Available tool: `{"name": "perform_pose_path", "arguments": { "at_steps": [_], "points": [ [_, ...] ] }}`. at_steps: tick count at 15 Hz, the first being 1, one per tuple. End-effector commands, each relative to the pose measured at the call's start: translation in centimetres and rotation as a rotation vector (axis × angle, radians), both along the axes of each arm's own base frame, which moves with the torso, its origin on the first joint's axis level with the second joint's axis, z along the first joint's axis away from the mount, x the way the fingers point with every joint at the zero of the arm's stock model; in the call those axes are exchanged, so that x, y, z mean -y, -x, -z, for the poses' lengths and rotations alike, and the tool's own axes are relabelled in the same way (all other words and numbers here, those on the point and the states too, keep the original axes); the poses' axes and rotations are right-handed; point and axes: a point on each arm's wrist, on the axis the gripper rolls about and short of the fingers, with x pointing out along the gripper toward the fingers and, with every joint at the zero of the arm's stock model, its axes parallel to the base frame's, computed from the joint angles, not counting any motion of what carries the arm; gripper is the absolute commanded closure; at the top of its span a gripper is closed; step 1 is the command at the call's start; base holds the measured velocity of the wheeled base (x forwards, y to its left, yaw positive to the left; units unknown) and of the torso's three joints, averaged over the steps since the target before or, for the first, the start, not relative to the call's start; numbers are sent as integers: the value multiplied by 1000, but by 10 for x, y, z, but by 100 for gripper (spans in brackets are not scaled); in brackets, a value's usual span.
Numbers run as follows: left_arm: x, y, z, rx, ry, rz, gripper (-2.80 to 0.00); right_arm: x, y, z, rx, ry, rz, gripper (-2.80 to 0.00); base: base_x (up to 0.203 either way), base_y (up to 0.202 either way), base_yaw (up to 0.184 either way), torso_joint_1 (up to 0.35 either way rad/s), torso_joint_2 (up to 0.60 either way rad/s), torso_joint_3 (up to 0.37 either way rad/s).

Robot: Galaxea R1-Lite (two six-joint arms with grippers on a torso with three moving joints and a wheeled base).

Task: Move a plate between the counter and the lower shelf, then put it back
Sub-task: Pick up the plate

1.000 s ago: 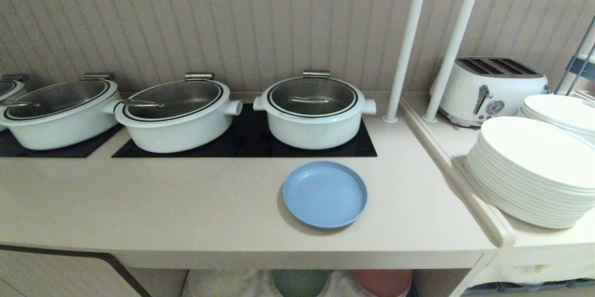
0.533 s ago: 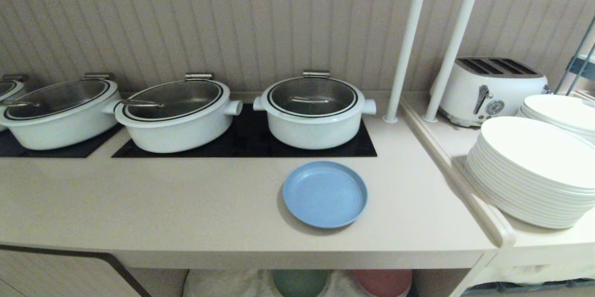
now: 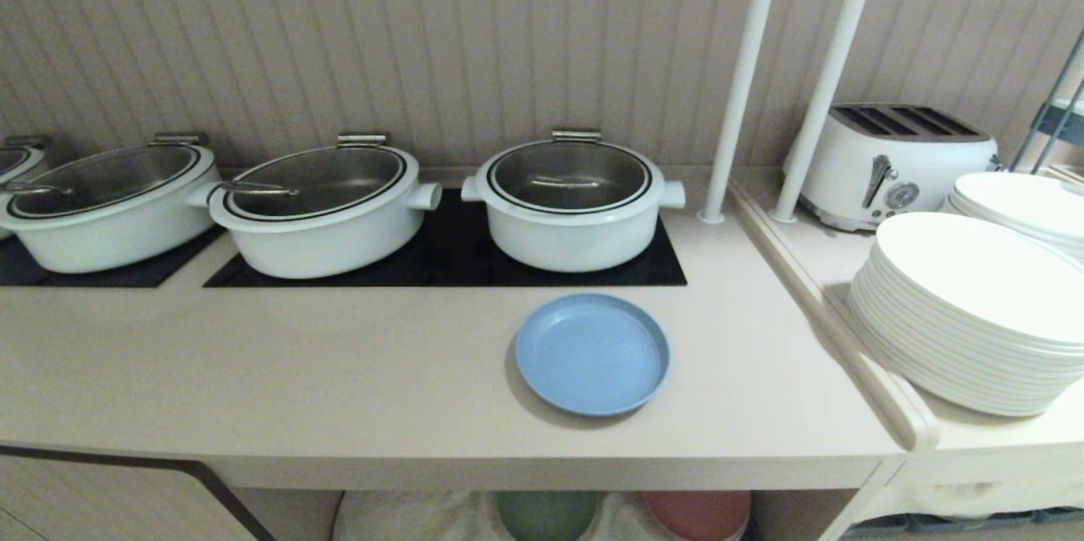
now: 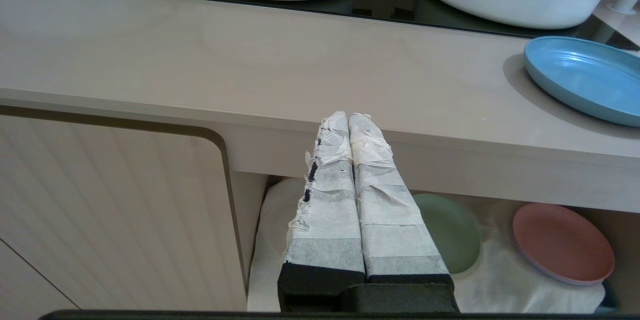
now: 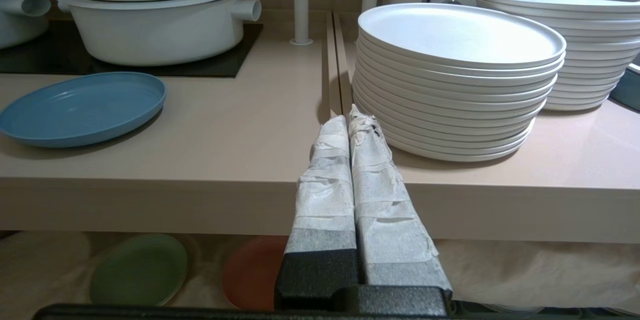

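Plate (image 3: 591, 353): we see it lying flat on the counter (image 3: 339, 372), just in front of the right end of the black hob (image 3: 440, 257), near the front edge; nothing touches it.
Counter: a long beige top bearing four white lidded pots (image 3: 572, 201) in a row on the hob panels, with the rightmost pot directly behind the plate.
Lower shelf (image 4: 500, 265): we find it under the counter, lined with wrinkled white cloth; a green plate (image 4: 450, 230) and a pink plate (image 4: 562, 242) lie side by side on the cloth, apart from each other.
Left gripper (image 4: 348, 117): in the left wrist view its two tape-wrapped fingers are pressed together along their length and hold nothing; the tips show against the counter's front edge, above the shelf opening and to the left of the plate.
Right gripper (image 5: 348, 119): in the right wrist view its taped fingers likewise lie together, empty; the tips show before the front edge, where the counter meets the side ledge (image 3: 974, 439), to the right of the plate.
Side ledge: we note two stacks of larger white plates (image 3: 974, 312) here, with a white toaster (image 3: 893, 160) behind them.
Posts (image 3: 745, 75): two white posts rise by the seam between counter and ledge.
Arms: neither appears in the head view.
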Motion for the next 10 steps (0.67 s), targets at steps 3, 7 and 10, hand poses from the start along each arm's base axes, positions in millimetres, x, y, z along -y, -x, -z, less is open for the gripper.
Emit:
{"name": "perform_pose_path", "arguments": {
  "at_steps": [3, 7, 10],
  "points": [
    [0, 0, 0, 0, 3, -1, 0, 0, 0, 0, 0, 26, -11, 0, 0, 0, 0, 0, 0, 0],
    [0, 0, 0, 0, 1, -1, 0, 0, 0, 0, 0, 25, -11, 0, 0, 0, 0, 0, 0, 0],
    [0, 0, 0, 1, 3, -1, 0, 0, -2, -1, -11, 40, -9, 0, 0, 0, 0, 0, 0, 0]
  ]
}}
